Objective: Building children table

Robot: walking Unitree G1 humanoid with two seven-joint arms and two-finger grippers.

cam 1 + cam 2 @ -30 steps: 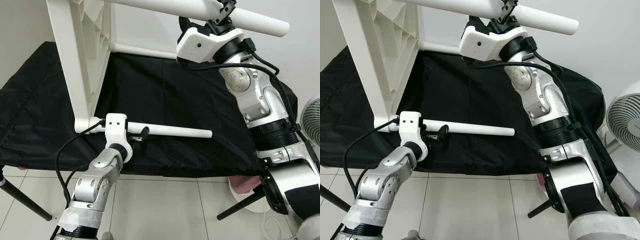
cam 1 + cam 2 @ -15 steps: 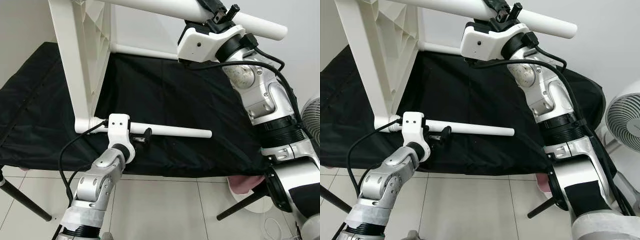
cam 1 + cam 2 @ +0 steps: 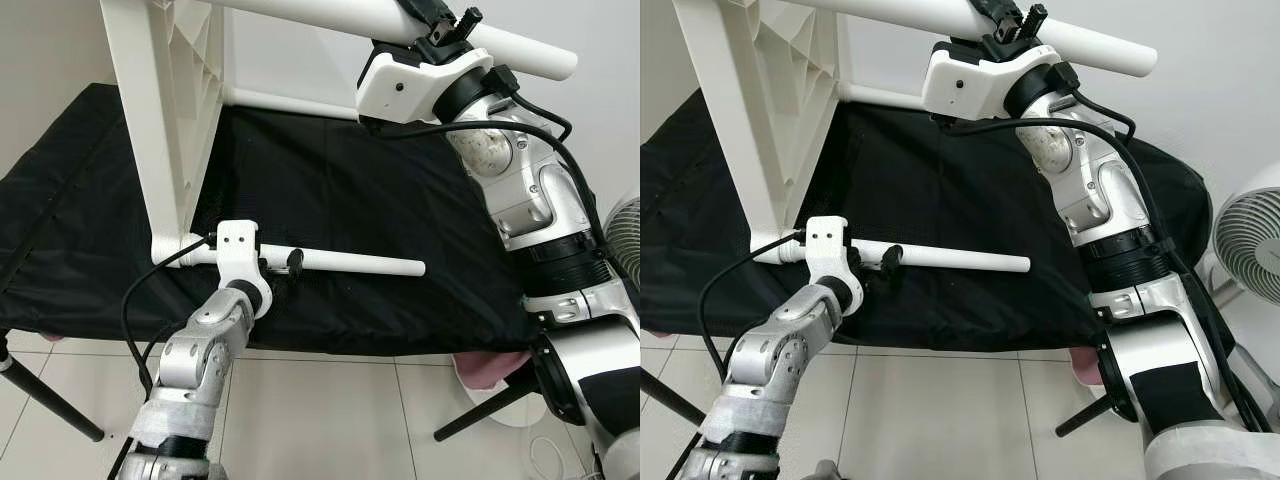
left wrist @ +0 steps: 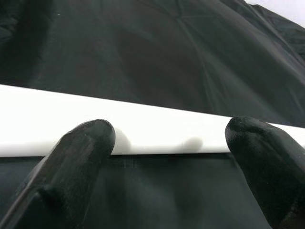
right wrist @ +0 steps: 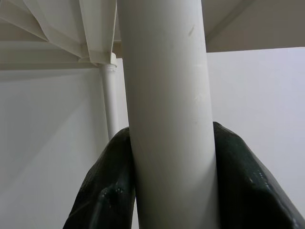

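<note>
I see a black cloth (image 3: pixel 350 190) spread over the work surface, wrinkled and hanging over the near edge. Black stand legs (image 3: pixel 50 405) angle down to a floor of pale tiles (image 3: pixel 330 420) on both sides. Something pink (image 3: pixel 490 368) sits on the floor under the cloth's right corner. At the far right stands a white fan (image 3: pixel 1250 245) with a wire grille. Behind it all I see a plain white wall (image 3: pixel 1230 100).
</note>
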